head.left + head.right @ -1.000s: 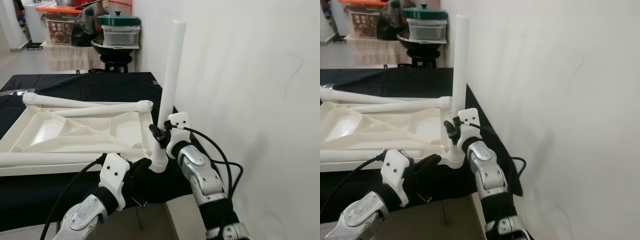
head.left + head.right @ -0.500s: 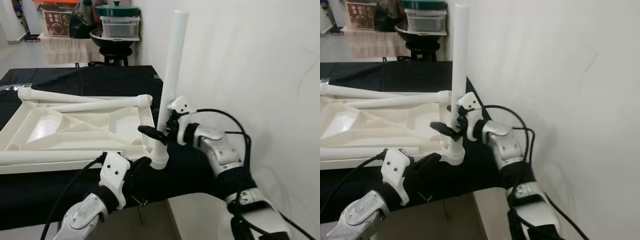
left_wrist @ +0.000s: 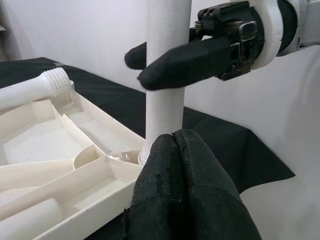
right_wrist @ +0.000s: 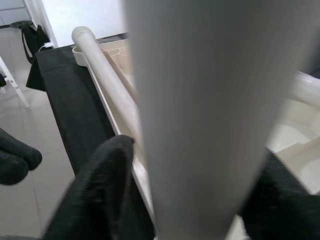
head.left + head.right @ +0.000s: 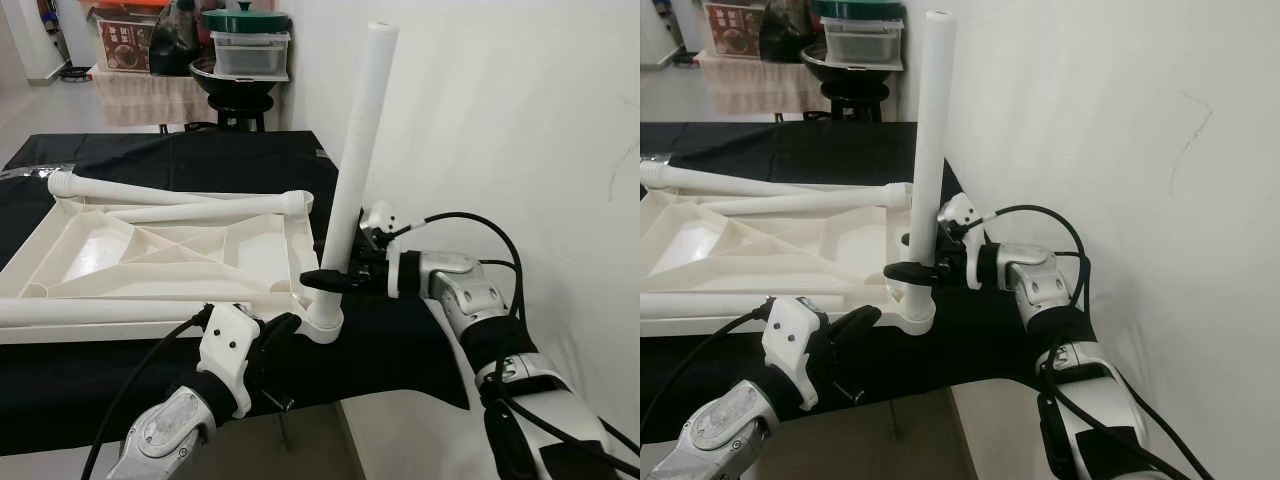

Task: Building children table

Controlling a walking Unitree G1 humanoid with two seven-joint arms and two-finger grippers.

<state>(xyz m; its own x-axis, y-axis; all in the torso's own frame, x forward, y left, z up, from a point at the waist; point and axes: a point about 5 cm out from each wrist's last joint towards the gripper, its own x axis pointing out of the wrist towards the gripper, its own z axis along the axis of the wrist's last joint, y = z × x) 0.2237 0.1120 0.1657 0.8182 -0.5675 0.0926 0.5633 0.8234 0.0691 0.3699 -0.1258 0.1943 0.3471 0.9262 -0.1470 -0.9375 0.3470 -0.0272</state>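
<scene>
The right gripper (image 5: pixel 335 277) has its jaws open around the upright white leg (image 5: pixel 355 170), at the near right corner of the upside-down table (image 5: pixel 150 255). The left gripper (image 3: pixel 175 145), jaws together, waits just beside. Next, probably twist the leg tight.

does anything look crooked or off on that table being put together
The upright leg leans a bit toward the wall instead of standing square in its corner socket of the upturned tabletop. The right gripper has its open jaws around it low down. Three other legs lie loose.
</scene>
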